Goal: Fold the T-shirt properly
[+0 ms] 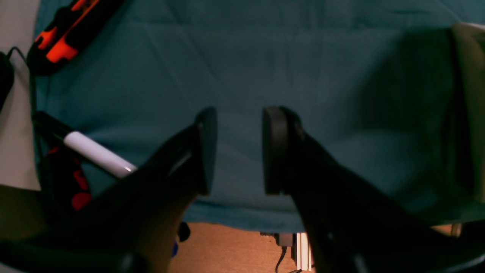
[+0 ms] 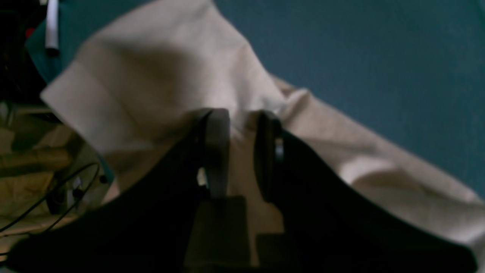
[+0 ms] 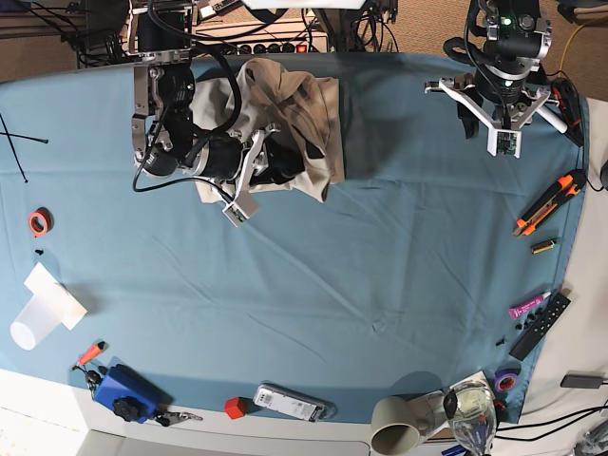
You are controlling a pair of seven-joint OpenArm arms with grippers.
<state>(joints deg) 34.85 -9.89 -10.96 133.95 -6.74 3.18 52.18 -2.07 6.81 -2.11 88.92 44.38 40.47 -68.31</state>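
Folding barely begun: shirt (image 3: 304, 119) lies bunched at upper left; my right jaws are part open over it, left jaws open, empty.

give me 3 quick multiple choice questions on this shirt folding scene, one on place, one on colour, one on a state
1. Where does the T-shirt lie in the base view?
A. upper part of the cloth
B. bottom edge
C. on the floor

2. What colour is the table cloth?
A. red
B. blue-teal
C. white

3. How is the left gripper?
A. shut on the shirt
B. open, holding nothing
C. holding a pen

Key: 1 A, the shirt is bunched near the top by the right gripper. 2 B, teal covers the table. 3 B, bare cloth shows between its fingers.
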